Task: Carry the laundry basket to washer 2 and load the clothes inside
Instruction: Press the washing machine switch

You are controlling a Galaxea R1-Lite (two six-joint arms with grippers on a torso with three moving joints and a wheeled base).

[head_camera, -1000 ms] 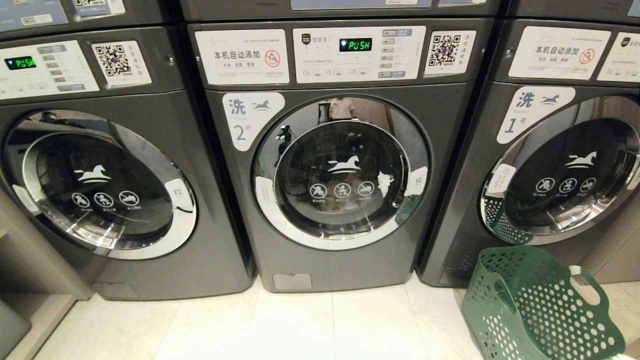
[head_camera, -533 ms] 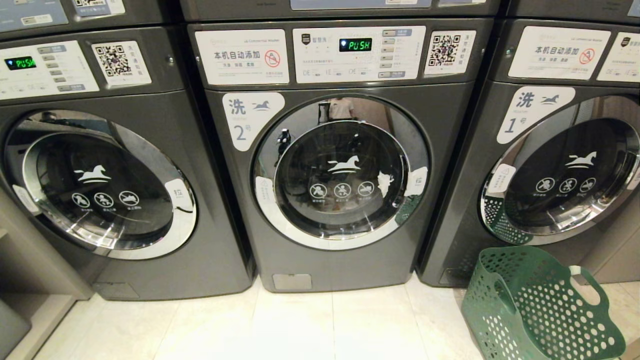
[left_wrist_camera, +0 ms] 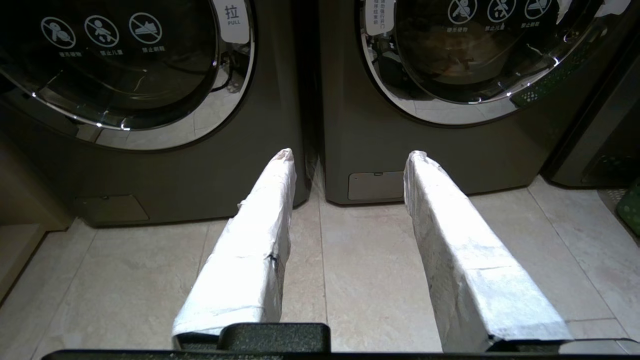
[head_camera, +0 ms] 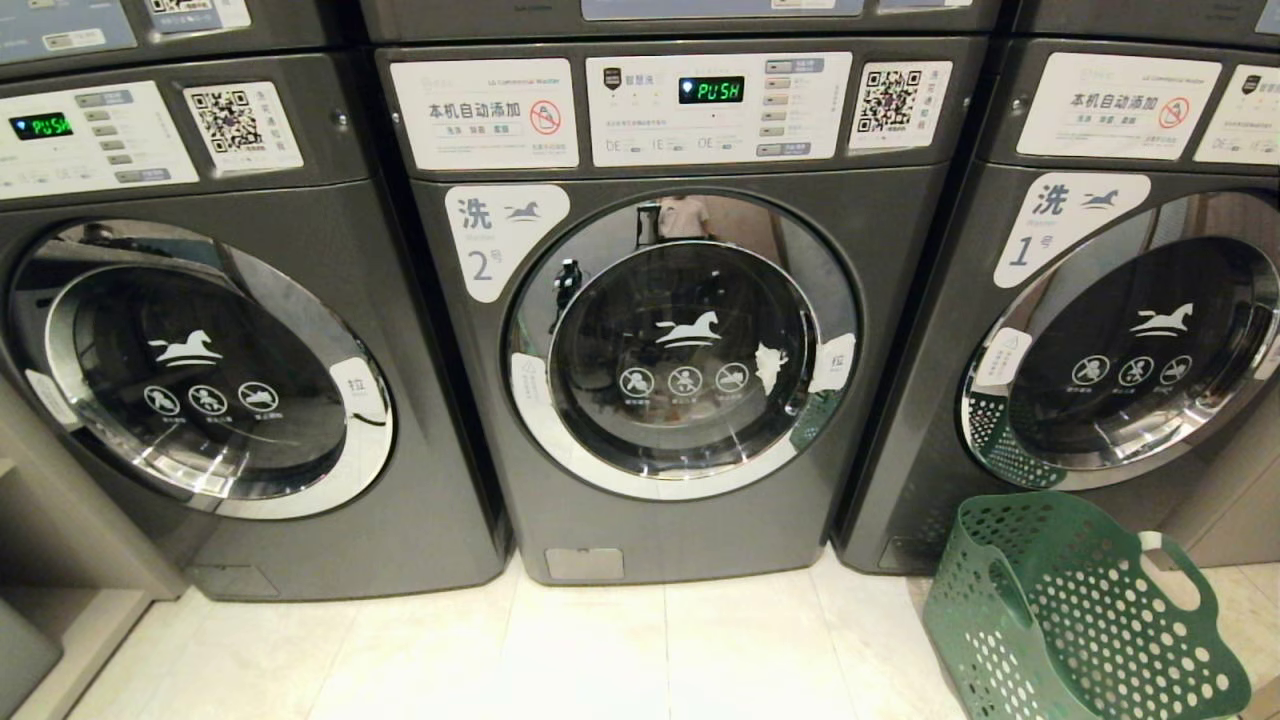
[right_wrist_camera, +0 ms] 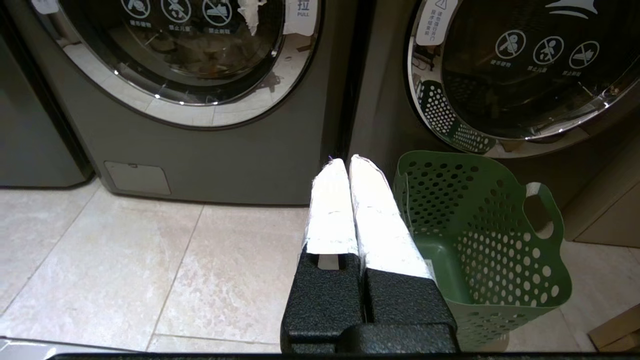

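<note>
Washer 2 looks the same as a second ago, door shut, clothes dim behind the glass. Laundry basket sits empty on the pale tiled floor before washer 1. Left gripper jaws stand apart; right gripper jaws are closed on nothing.

Perforated plastic laundry basket; glossy floor tiles

The left end effector points forward and slightly downward, its two white-wrapped fingers spread apart with nothing between them. The right end effector takes the same forward, downward-tilted attitude, its white-wrapped fingers pressed together, gripping nothing. Neither arm appears in the head view.
</note>
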